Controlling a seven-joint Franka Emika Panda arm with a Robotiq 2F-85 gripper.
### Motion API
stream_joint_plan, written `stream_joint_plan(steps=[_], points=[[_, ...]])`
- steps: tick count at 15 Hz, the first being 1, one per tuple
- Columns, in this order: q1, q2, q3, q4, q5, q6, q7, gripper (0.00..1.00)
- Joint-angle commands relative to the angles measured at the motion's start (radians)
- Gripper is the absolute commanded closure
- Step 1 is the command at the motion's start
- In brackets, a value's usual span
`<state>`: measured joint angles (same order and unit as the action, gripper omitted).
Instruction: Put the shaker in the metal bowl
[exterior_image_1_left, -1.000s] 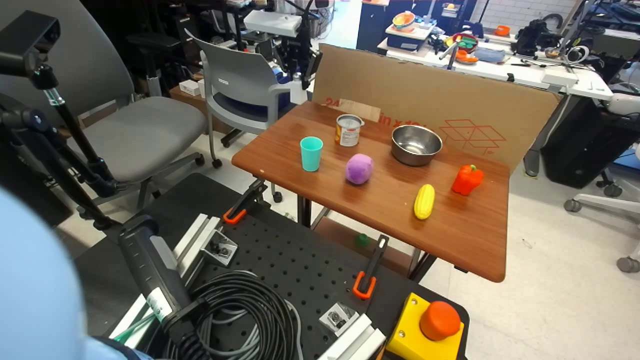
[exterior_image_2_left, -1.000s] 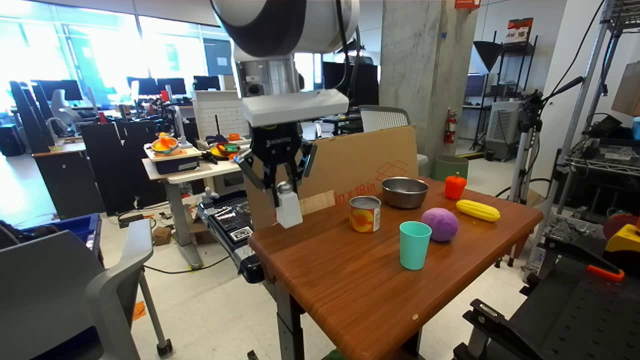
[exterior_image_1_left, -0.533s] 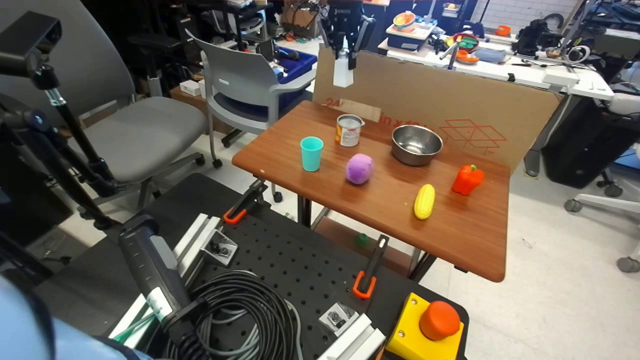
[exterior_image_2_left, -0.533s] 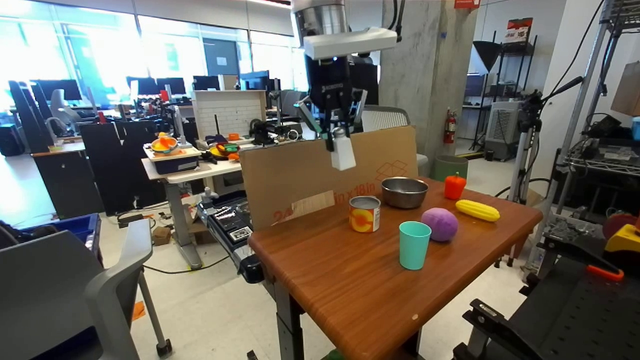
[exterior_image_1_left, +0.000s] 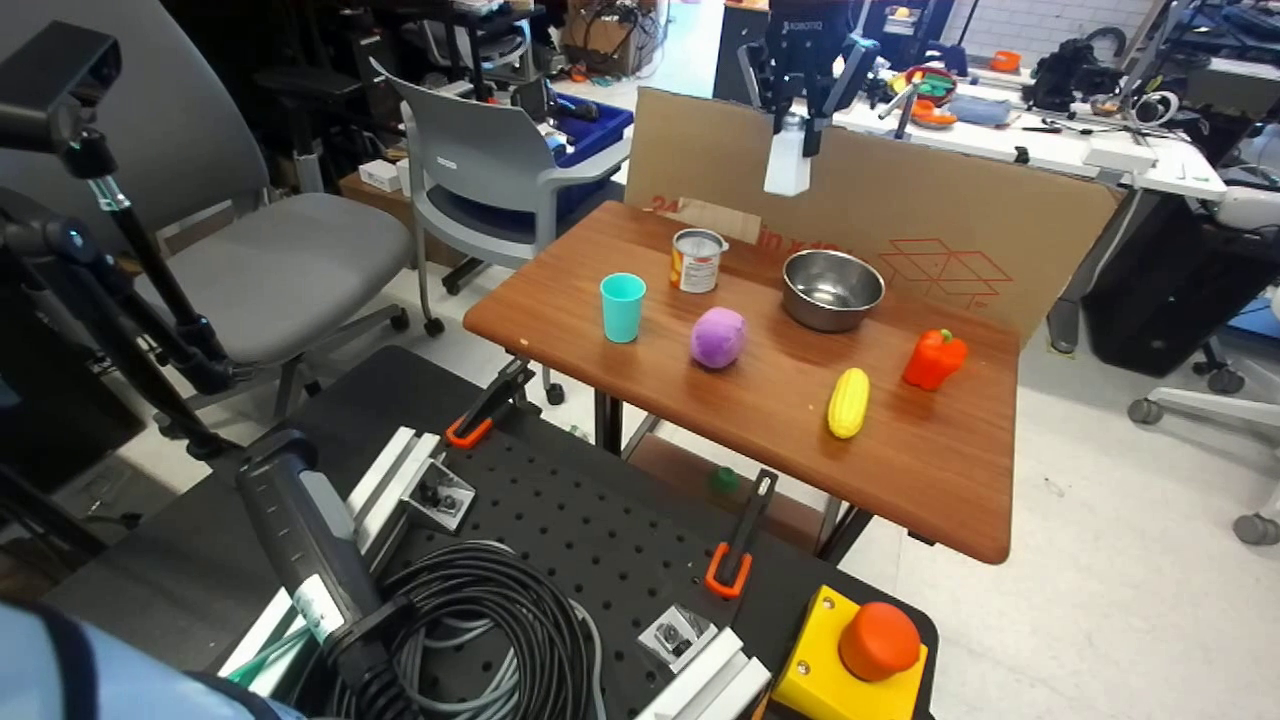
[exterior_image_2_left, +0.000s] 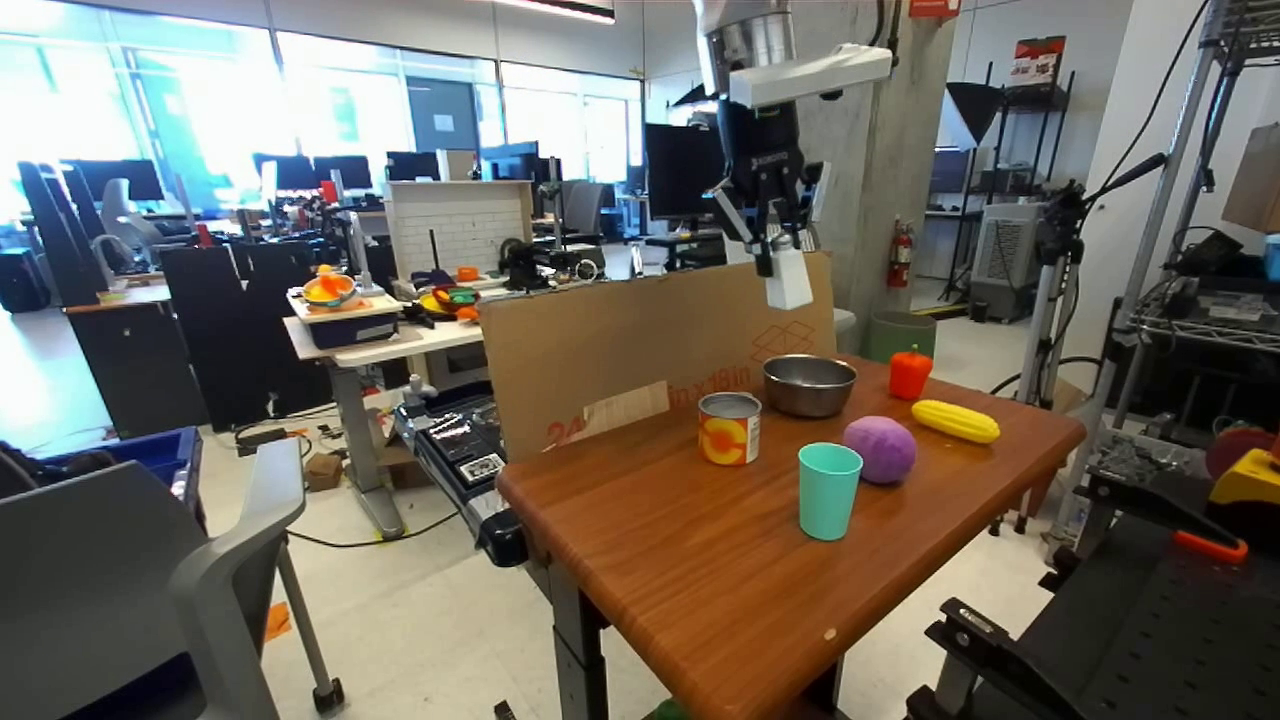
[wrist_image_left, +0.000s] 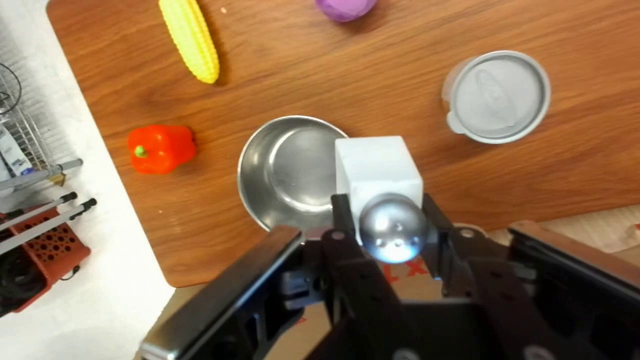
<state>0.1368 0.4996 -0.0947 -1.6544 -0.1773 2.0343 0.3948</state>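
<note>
— How far along?
— Past halfway, probably: grasped and aloft, not yet placed. Holding the shaker (exterior_image_2_left: 788, 276) near its top, clamped between the jaws, well above the surface (exterior_image_2_left: 650, 540).
— And left to do?
— Likely just centre over the metal bowl (wrist_image_left: 300, 170), lower and release. Near it, yet not touching; can't tell whether directly overhead.
— Now count.
— Up in the jaws, one shaker. On the surface: one metal bowl, one can (exterior_image_2_left: 729, 430), one teal cup (exterior_image_2_left: 828, 492), one purple rounded item (exterior_image_2_left: 880, 450), one yellow corn cob (exterior_image_2_left: 956, 421), one orange-red pepper (exterior_image_2_left: 910, 375).
</note>
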Motion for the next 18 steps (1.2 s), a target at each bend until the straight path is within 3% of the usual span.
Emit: stream_joint_plan(steps=[1, 5, 8, 12, 18], points=[[-0.031, -0.016, -0.030, -0.052, -0.068, 0.073, -0.002, 0.91], [-0.034, -0.014, -0.083, -0.106, -0.180, 0.223, 0.045, 0.91], [-0.043, -0.011, -0.098, -0.153, -0.198, 0.314, 0.053, 0.91], [-0.053, 0.006, -0.103, -0.202, -0.178, 0.411, 0.038, 0.91], [-0.092, 0.038, -0.046, -0.226, -0.061, 0.512, -0.049, 0.91]])
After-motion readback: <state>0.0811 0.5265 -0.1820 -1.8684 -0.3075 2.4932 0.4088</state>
